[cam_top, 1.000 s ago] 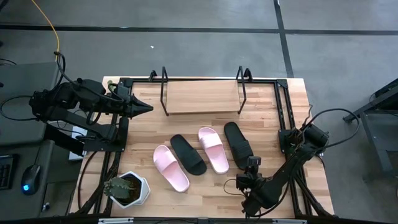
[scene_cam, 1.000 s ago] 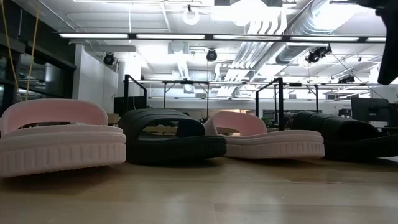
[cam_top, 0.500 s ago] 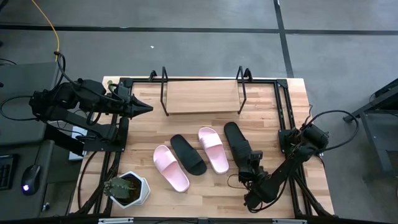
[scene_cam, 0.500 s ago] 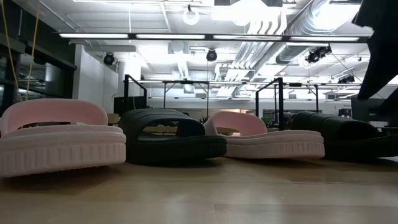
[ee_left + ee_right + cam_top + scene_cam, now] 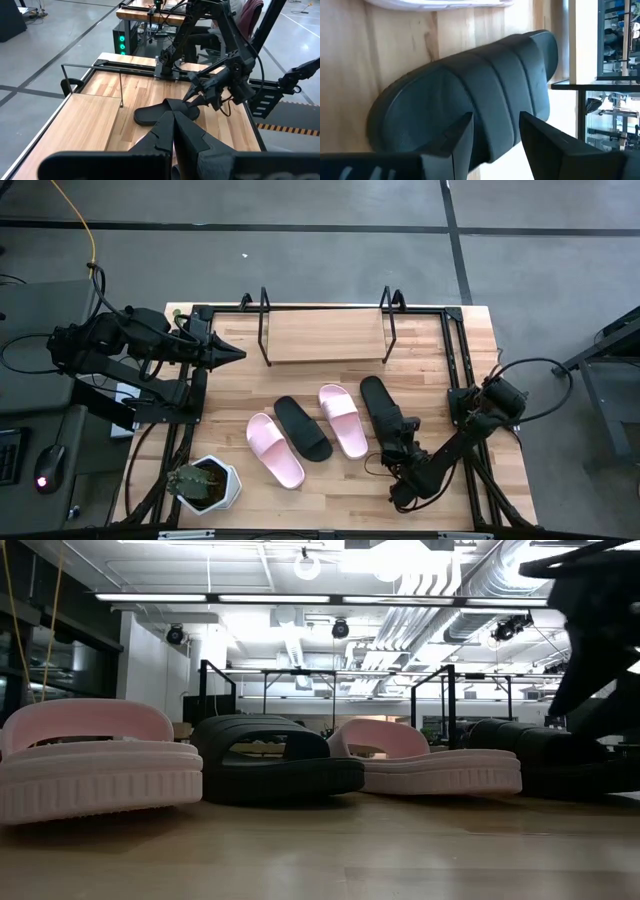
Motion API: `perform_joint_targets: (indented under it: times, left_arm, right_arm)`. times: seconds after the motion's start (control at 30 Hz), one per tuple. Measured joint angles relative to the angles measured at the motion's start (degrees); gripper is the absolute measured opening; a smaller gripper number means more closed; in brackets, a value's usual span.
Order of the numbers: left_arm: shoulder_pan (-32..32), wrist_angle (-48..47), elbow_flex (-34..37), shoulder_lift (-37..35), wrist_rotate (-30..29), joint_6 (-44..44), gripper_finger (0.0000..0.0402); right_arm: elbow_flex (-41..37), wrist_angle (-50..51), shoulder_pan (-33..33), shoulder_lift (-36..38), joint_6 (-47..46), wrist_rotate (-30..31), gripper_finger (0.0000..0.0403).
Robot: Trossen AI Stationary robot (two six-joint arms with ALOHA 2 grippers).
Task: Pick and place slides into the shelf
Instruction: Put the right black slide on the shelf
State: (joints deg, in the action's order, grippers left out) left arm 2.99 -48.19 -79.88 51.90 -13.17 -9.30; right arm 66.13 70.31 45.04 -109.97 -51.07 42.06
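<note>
- Your right gripper (image 5: 397, 430) hangs over the strap of the rightmost black slide (image 5: 381, 410), jaws open around nothing.
- All 4 slides lie on the desk (image 5: 470, 360), near the shelf (image 5: 325, 335).
- Your left gripper (image 5: 235, 354) waits beside the shelf, jaws closed.

Two dark, matte black jointed arms. Left arm (image 5: 120, 345): bulky housings, black cables looping alongside. Right arm (image 5: 455, 450): slim links, black cable arching over its base. Fingers (image 5: 545, 145): flat, angular black plastic.

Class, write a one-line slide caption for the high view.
Right gripper open over the rightmost black slide; four slides on the table, shelf empty.
</note>
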Motion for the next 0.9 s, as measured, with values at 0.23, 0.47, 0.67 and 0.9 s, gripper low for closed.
perform_joint_targets:
  times: [0.23,0.47,0.67,0.9]
  left_arm:
    - [0.0,0.0,0.0,0.0,0.0,0.0,0.0001]
    - [0.0,0.0,0.0,0.0,0.0,0.0,0.0001]
    - [0.0,-0.5,0.0,0.0,0.0,0.0,0.0001]
    - [0.0,-1.2,0.0,0.0,0.0,0.0,0.0001]
  right_arm:
    - [0.0,-1.9,-2.4,0.0,2.4,0.0,0.0152]
    - [0.0,-2.9,-3.7,0.0,3.6,0.0,0.0151]
    - [0.0,-4.8,-3.7,0.0,3.5,-0.5,0.0151]
    - [-0.5,-5.5,-2.9,0.0,3.4,0.0,0.0151]
